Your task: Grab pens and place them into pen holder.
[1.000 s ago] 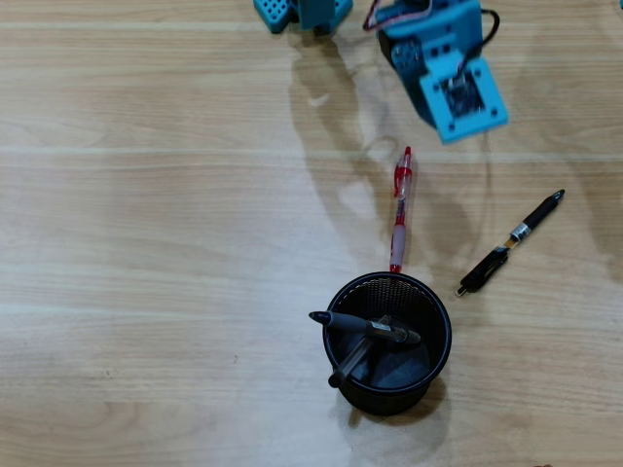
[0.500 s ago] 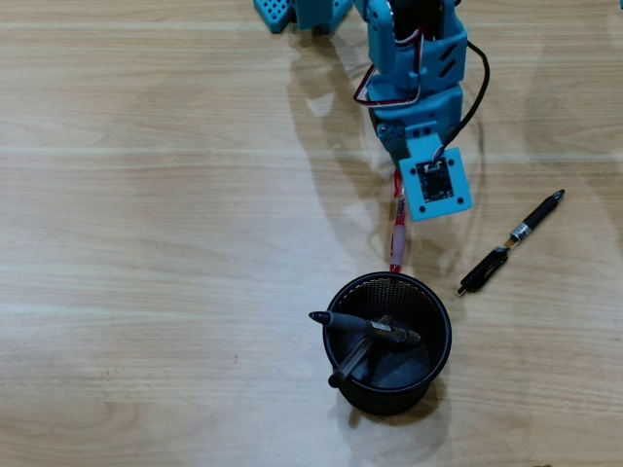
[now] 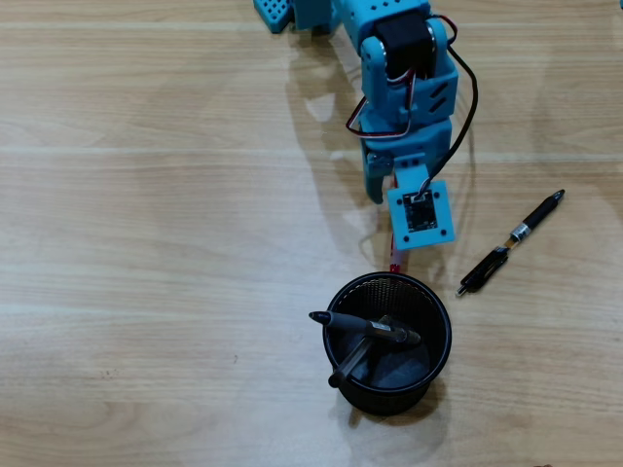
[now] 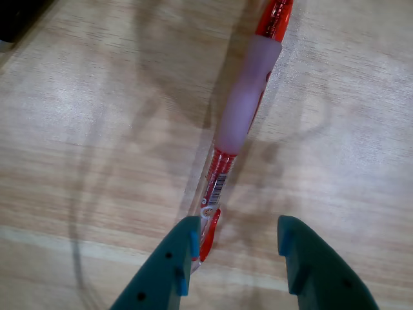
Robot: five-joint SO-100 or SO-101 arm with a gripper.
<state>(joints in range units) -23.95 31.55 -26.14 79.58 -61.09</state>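
In the wrist view my gripper is open just above the table. The red pen lies along the wood, and its near end shows beside the inner side of the left finger. The space by the right finger is bare wood. From overhead my blue arm covers most of the red pen, leaving only its lower end showing just above the black mesh pen holder. Two dark pens lean inside the holder. A black pen with a silver band lies to the right.
The arm's base sits at the top edge of the overhead view. Light wooden table spreads left of the holder. A dark object cuts into the wrist view's top left corner; I cannot tell what it is.
The arm has swung down and leftward from the upper right, coming over the red pen and lowering onto it. The pens and holder have not moved.
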